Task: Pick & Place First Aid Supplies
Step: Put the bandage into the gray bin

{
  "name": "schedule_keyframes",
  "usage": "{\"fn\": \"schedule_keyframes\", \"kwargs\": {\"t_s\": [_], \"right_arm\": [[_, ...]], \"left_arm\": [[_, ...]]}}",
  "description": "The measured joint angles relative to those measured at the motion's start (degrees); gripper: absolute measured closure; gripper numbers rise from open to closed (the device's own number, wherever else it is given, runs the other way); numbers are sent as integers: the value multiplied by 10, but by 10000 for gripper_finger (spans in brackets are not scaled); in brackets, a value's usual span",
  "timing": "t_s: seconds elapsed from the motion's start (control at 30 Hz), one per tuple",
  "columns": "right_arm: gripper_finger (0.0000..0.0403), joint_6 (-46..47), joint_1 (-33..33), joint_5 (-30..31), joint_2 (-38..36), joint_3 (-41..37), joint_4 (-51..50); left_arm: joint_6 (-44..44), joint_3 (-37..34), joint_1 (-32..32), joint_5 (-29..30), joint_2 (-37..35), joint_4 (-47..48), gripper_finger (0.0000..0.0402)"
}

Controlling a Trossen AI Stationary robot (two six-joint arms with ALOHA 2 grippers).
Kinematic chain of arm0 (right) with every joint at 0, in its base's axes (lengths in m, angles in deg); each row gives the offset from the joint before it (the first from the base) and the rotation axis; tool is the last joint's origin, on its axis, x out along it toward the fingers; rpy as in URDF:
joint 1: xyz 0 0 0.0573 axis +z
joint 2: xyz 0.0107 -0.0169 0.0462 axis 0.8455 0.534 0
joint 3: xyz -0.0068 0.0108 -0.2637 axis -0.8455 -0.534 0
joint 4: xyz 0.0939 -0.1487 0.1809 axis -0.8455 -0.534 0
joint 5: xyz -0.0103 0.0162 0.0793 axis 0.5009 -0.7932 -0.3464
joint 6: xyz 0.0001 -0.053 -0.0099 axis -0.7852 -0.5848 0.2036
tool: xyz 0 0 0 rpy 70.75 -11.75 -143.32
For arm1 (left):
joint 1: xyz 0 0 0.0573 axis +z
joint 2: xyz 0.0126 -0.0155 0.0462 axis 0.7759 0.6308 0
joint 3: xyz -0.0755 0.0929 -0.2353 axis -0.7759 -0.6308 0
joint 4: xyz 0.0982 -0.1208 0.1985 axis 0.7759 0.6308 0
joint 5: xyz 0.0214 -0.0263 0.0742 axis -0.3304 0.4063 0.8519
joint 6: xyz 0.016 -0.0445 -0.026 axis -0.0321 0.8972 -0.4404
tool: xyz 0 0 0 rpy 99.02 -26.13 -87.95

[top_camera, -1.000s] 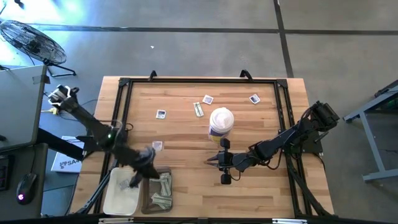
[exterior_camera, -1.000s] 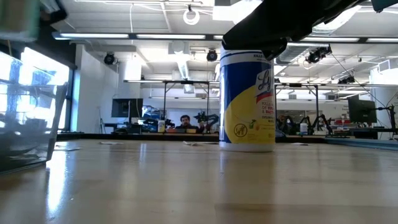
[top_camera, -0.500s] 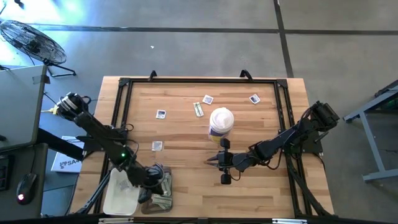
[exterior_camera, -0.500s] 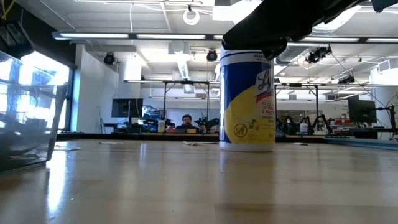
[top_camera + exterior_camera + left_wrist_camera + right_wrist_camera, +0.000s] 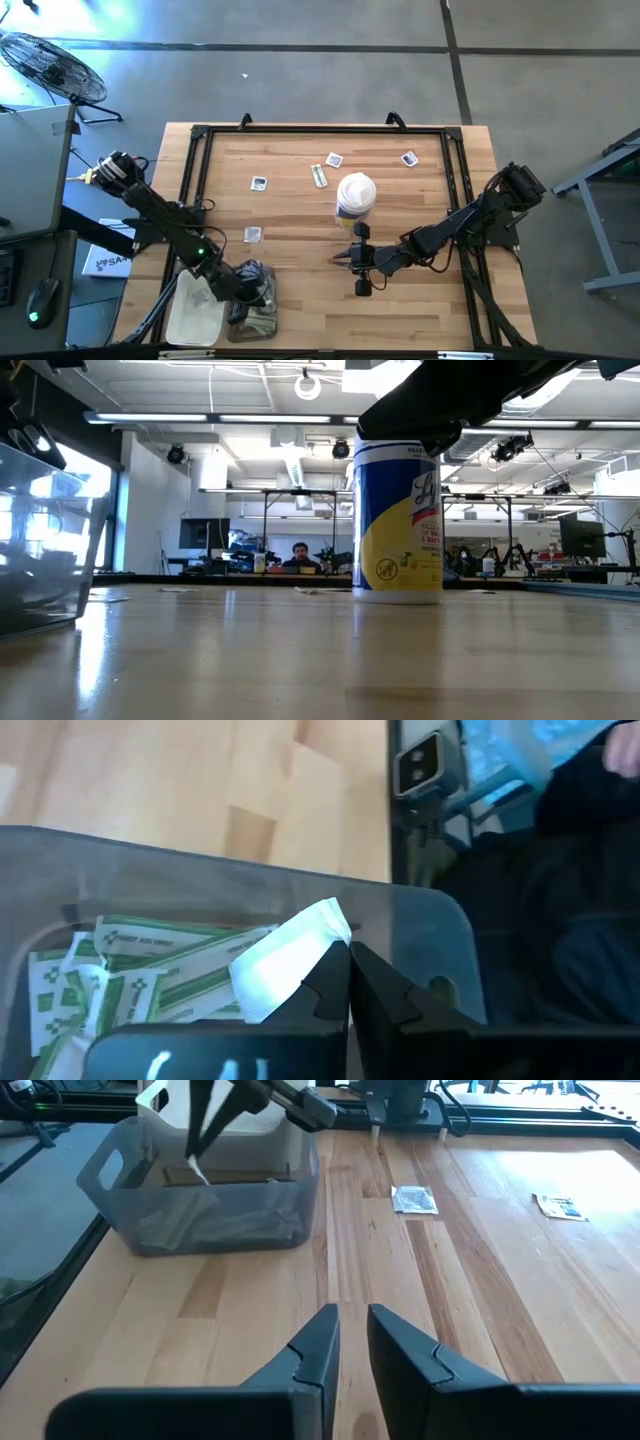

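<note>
Left wrist view: left gripper (image 5: 348, 960) pinches white packet (image 5: 285, 958) over bin (image 5: 440, 935).

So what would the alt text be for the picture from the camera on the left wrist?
The left end effector, shut on a white packet, holds it above a clear grey bin that already contains green-and-white strip packets. Beyond the bin lie the wooden table and its black frame.
</note>
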Motion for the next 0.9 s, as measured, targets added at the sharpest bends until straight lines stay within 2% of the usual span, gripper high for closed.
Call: {"fn": "schedule_keyframes", "kwargs": {"t_s": [0.5,0.67,0.9], "right_arm": [[356,0,0,2,0,0,0],[355,0,0,2,0,0,0],[356,0,0,2,0,0,0]], "left_arm": [[-16,0,0,27,-45,73,401],[-36,0,0,65,-53,142,400],[-33,0,0,94,-53,194,374]]}}
